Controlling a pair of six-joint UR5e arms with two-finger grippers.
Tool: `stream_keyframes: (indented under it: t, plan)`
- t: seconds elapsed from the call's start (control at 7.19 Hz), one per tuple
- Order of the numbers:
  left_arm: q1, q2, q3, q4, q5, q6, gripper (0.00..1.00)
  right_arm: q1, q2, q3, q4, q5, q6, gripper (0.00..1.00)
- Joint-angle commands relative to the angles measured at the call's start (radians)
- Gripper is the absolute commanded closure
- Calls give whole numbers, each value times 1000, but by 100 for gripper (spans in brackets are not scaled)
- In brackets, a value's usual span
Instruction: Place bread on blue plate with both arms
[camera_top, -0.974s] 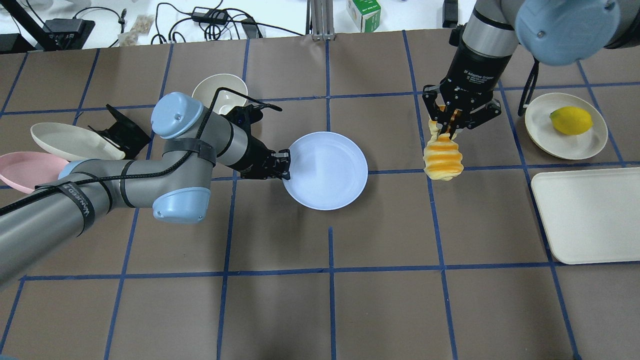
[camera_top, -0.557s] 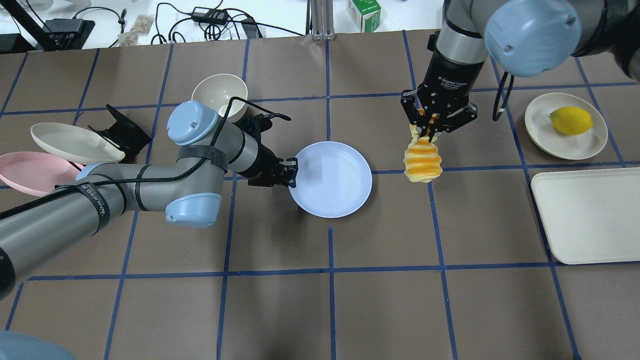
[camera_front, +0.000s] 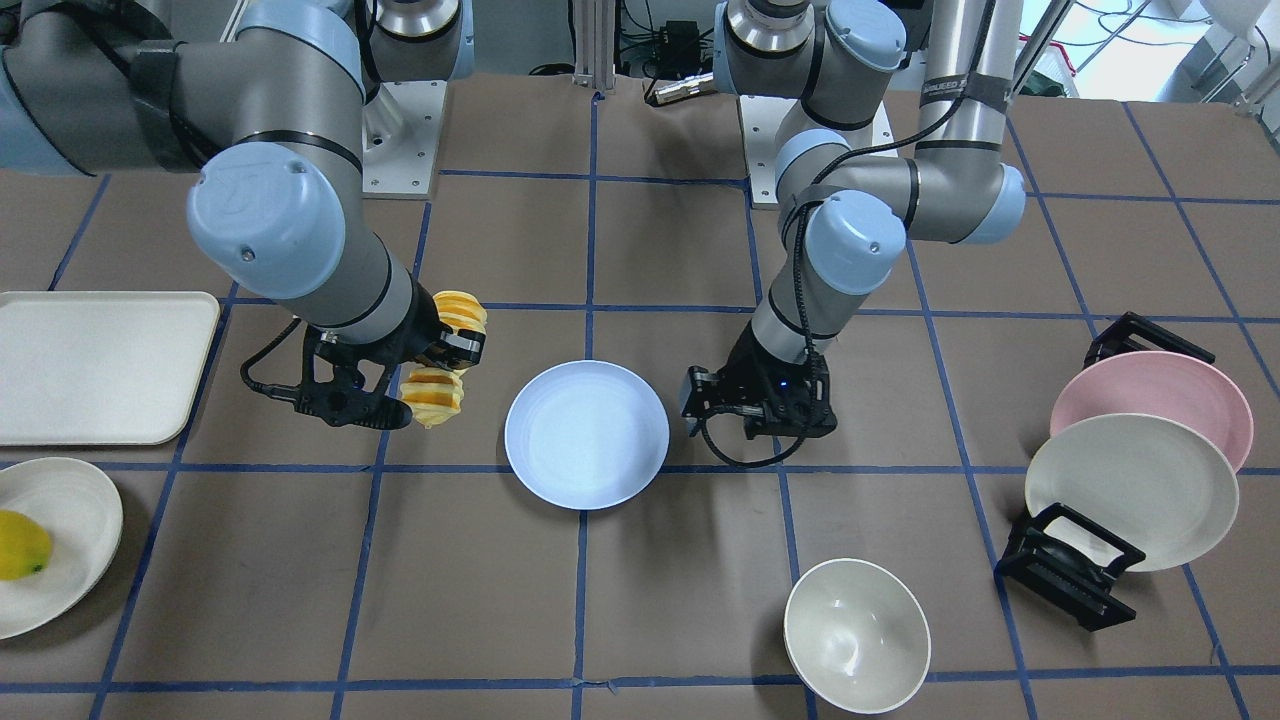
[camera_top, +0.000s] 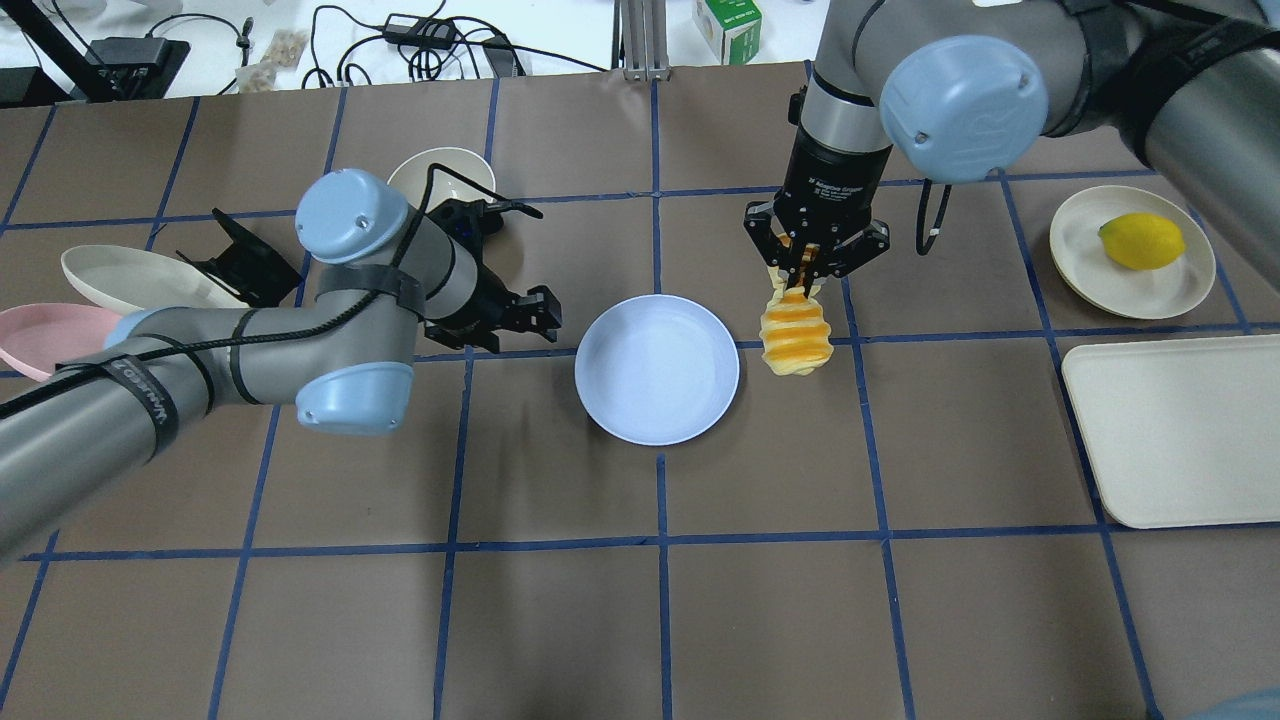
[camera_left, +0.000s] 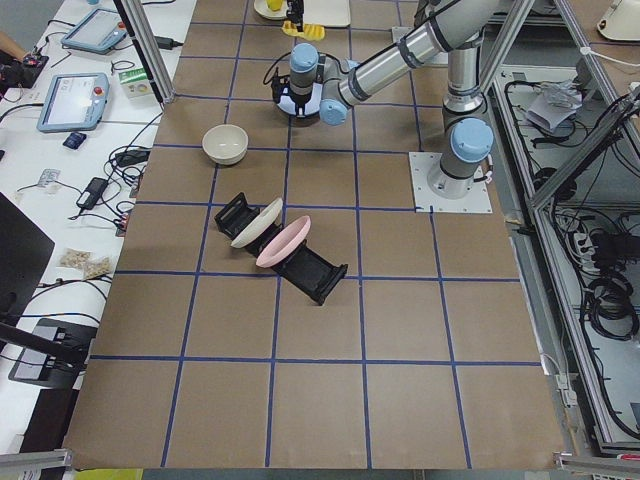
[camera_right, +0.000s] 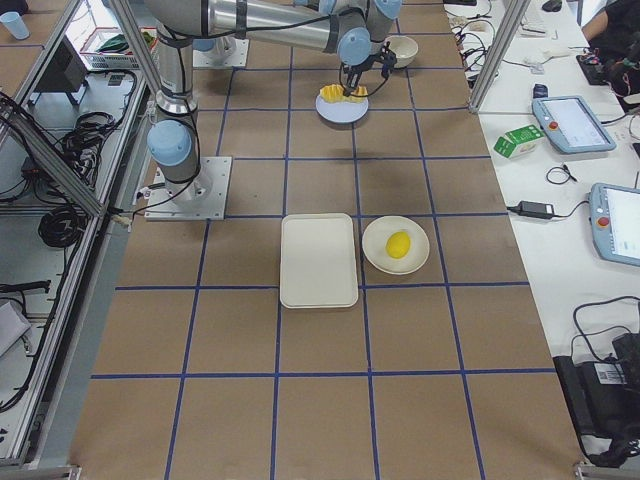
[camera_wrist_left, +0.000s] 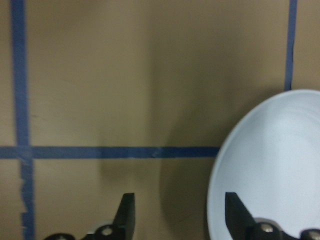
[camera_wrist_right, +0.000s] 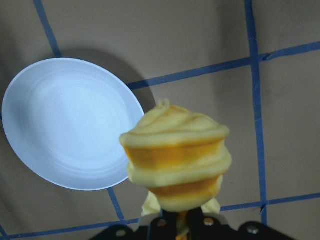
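Bread (camera_top: 796, 338), ridged, orange-brown tops and pale yellow sides, hangs clamped in our right gripper (camera_top: 806, 268) at the blue plate (camera_top: 657, 368)'s three o'clock; our left gripper (camera_top: 545, 312) gapes empty at nine.

R end effector (camera_top: 803, 277) clamping bread (camera_top: 796, 340) beside blue plate (camera_top: 657, 368), L end effector (camera_top: 535, 318) near opposite rim

"Adaptive Gripper" lettering on right end effector (camera_top: 803, 270)
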Motion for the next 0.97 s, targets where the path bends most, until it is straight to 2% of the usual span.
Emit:
stream_keyframes:
  t: [0.0, 0.14, 0.28, 0.7, 0.83]
  plan:
    - [97, 148, 167, -410, 147, 104, 0, 86, 69, 0, -114, 1, 68, 100]
    - [109, 192, 312, -635, 173, 128, 0, 128, 115, 2, -184, 2, 95, 100]
    - [103, 213, 415, -809, 177, 195, 0, 161, 152, 0, -240, 2, 98, 100]
    - [88, 250, 461, -821, 163, 185, 0, 236, 234, 2, -280, 2, 153, 100]
    - [82, 244, 466, -785, 186, 185, 0, 238, 248, 11, -281, 2, 153, 100]
